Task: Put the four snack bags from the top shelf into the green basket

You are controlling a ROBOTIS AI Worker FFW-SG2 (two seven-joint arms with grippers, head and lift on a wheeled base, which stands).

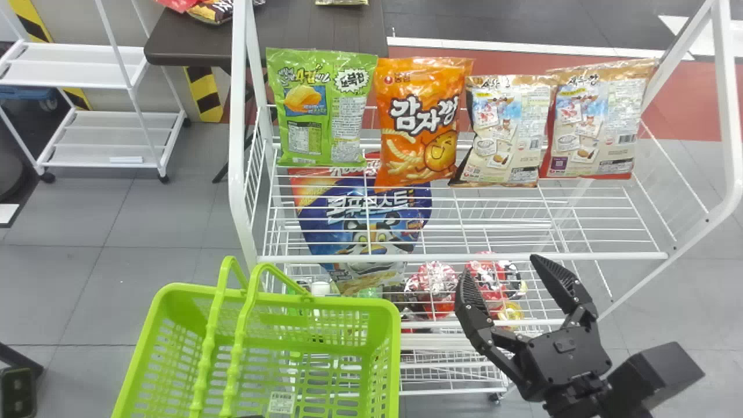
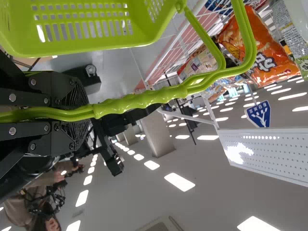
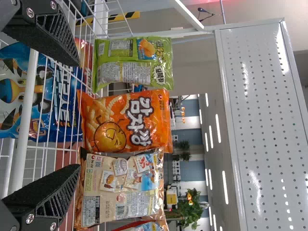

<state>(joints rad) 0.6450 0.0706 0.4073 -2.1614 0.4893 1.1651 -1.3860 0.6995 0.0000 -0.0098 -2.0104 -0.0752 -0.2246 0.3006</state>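
Four snack bags stand side by side on the top shelf: a green bag (image 1: 325,107), an orange bag (image 1: 422,122) and two beige bags (image 1: 505,130) (image 1: 595,119). My right gripper (image 1: 500,267) is open, in front of the rack and below the bags. In the right wrist view, nothing is between the fingers of the right gripper (image 3: 77,115); the green bag (image 3: 132,62), orange bag (image 3: 126,121) and a beige bag (image 3: 120,190) are beyond it. The green basket (image 1: 348,302) is at the rack's front left. My left gripper (image 2: 77,113) is shut on its handle (image 2: 139,102).
The white rack's front rail (image 1: 464,257) runs between the right gripper and the bags. A blue cereal bag (image 1: 371,226) and red packages (image 1: 435,290) lie lower in the rack. A dark table (image 1: 325,29) is behind, and a white cart (image 1: 110,136) stands at the left.
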